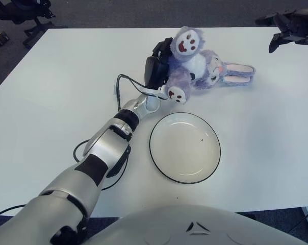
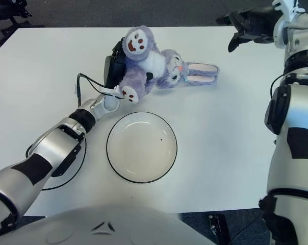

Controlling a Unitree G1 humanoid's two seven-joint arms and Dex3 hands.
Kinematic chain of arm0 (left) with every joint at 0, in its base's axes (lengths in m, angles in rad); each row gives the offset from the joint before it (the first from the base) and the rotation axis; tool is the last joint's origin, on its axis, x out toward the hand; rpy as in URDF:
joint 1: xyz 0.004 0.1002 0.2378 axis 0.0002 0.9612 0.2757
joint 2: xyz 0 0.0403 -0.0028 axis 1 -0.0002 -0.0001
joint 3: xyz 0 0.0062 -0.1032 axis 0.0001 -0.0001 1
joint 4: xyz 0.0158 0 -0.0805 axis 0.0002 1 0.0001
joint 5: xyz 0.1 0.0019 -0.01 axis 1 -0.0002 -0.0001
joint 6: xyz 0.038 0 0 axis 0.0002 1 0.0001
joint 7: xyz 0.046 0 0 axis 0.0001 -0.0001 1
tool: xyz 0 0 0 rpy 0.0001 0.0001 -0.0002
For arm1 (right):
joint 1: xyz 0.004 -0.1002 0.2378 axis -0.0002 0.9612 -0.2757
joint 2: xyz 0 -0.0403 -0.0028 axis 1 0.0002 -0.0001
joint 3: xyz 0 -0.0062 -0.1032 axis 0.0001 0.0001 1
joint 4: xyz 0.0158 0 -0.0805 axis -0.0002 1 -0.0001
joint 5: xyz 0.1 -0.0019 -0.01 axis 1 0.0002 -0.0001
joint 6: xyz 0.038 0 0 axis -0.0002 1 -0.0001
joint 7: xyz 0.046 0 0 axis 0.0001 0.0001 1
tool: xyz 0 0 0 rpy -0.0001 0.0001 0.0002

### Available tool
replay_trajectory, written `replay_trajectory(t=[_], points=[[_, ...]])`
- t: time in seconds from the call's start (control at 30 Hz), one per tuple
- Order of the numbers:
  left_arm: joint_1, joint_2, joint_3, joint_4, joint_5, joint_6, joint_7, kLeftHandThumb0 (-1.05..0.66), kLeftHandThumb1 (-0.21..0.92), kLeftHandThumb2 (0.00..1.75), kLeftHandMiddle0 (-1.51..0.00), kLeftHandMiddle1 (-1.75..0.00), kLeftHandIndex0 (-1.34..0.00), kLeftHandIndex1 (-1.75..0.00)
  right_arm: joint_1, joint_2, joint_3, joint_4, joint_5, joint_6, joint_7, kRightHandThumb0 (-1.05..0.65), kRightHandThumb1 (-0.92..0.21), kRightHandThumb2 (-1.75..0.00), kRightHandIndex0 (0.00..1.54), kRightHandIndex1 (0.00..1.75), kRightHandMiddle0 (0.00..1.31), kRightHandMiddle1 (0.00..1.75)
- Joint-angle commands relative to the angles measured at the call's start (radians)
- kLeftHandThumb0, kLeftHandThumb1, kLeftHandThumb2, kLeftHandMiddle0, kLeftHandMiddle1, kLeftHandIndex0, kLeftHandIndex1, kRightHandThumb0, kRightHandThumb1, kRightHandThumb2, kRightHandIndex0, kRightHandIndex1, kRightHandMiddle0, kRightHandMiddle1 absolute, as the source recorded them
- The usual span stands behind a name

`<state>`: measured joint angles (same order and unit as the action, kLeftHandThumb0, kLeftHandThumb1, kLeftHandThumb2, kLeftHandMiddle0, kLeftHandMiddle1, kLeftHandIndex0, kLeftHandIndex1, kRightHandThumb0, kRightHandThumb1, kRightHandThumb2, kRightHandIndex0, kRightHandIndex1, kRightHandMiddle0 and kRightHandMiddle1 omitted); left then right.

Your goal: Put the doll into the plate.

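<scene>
Purple plush rabbit doll (image 1: 195, 64) is clutched at its body by the left hand (image 1: 156, 71), beyond the empty white plate (image 1: 184, 148). Grasp looks made; next it needs carrying back over the plate and letting go. Right hand (image 2: 248, 25) shows near the table's far right edge, fingers spread, holding nothing.

Left arm's stretched way out across the table, forearm angled up and to the right, and the left hand (image 1: 156, 69) has its black fingers wrapped around the doll (image 1: 192, 64). Right hand (image 2: 248, 25) is up at the far right edge, held above the table, fingers loosely spread and holding nothing.
</scene>
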<state>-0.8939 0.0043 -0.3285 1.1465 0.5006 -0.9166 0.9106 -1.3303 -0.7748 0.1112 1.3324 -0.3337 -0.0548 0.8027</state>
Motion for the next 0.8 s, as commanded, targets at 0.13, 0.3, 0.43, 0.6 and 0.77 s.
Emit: replay_trajectory(t=[0.13, 0.3, 0.43, 0.6, 0.77], points=[[0.052, -0.028, 0.144, -0.075, -0.265, -0.062, -0.302, 0.15, 0.63, 0.59, -0.89, -1.75, -0.65, -1.75, 0.059, 0.020, 0.012, -0.012, -0.007, -0.058, -0.087, -0.72, -0.92, -0.92, 0.73, 0.02, 0.48, 0.06], [0.148, -0.047, 0.202, -0.307, -0.496, 0.148, -0.578, 0.16, 0.59, 0.67, -0.89, -1.75, -0.65, -1.75, 0.095, 0.036, -0.008, -0.006, 0.018, -0.066, -0.114, -0.67, -0.92, -0.80, 0.81, 0.04, 0.55, 0.09], [0.204, -0.048, 0.226, -0.484, -0.616, 0.327, -0.702, 0.16, 0.58, 0.70, -0.89, -1.75, -0.65, -1.75, 0.099, 0.049, -0.025, 0.000, 0.037, -0.039, -0.101, -0.65, -0.92, -0.73, 0.85, 0.05, 0.58, 0.10], [0.245, -0.052, 0.260, -0.628, -0.712, 0.491, -0.786, 0.18, 0.57, 0.72, -0.89, -1.75, -0.66, -1.75, 0.100, 0.060, -0.035, 0.001, 0.043, -0.021, -0.092, -0.62, -0.92, -0.67, 0.91, 0.07, 0.60, 0.11], [0.274, -0.054, 0.315, -0.730, -0.786, 0.620, -0.829, 0.19, 0.57, 0.73, -0.90, -1.75, -0.66, -1.75, 0.106, 0.066, -0.027, -0.003, 0.033, -0.026, -0.100, -0.61, -0.92, -0.65, 0.93, 0.06, 0.59, 0.11]])
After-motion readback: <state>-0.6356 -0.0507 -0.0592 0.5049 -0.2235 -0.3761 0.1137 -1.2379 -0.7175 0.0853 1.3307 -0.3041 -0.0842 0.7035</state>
